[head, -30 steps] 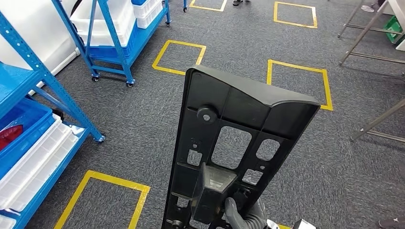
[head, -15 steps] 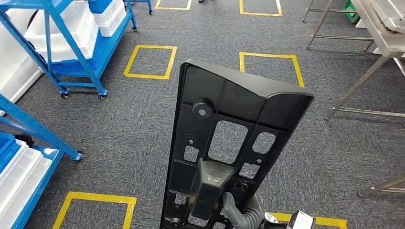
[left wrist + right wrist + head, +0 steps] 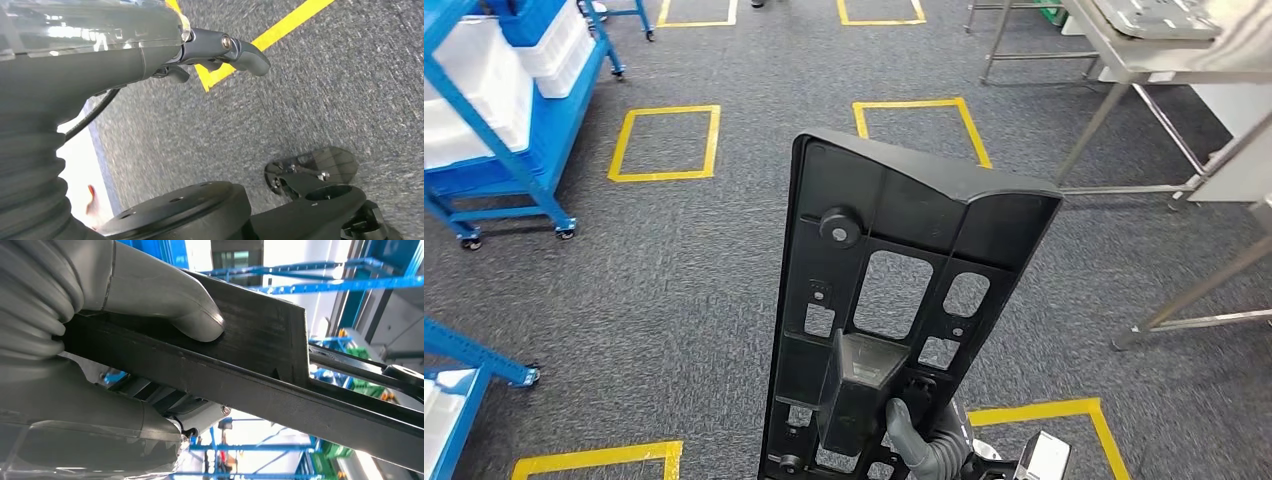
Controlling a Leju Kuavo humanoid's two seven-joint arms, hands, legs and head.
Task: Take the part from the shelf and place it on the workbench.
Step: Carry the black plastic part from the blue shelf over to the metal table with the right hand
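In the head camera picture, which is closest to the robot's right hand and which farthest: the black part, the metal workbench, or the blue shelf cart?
From the right hand:
1. Black part, gripped in that hand.
2. Metal workbench, ahead on the right.
3. Blue shelf cart, far off on the left.

Count, head view: one black part; one right hand gripping it. Yellow floor squares: six, some cut off by the frame. Blue shelf racks: three. Metal workbenches: two.
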